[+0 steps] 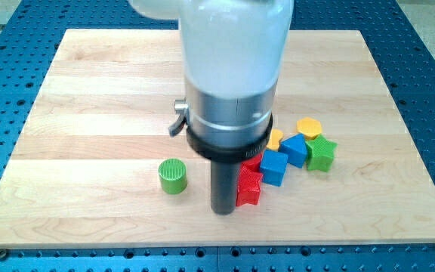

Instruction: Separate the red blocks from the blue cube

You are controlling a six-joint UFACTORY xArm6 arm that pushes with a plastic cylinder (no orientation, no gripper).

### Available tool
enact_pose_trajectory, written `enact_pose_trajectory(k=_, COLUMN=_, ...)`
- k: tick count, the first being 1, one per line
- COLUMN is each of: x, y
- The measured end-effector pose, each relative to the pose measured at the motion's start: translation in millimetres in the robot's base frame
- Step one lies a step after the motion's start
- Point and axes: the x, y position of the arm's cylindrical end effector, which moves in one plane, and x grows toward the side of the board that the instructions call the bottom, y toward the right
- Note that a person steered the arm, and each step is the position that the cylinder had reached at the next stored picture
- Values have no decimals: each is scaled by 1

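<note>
Pale wooden tabletop (89, 113) of glued planks, lying on a blue perforated metal base (429, 91), even bright light, soft shadows

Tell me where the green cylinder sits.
The green cylinder stands alone at the board's lower middle, to the view's left of my tip and the red star.

Red star (248, 187) lying flat near the surface's bottom edge, its left side hidden behind the dark rod. Second red block (254, 161) just above it, mostly hidden, shape unclear. Blue cube (273, 168) touching both on the view's right, tilted slightly. Blue triangular block (295, 149) up and right of that, close beside it.
</note>
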Motion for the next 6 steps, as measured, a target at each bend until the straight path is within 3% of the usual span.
enact_pose_trajectory(k=3, x=-28, y=0)
enact_pose_trajectory(k=4, x=9, y=-6)
enact_pose_trajectory(k=6, x=28, y=-6)
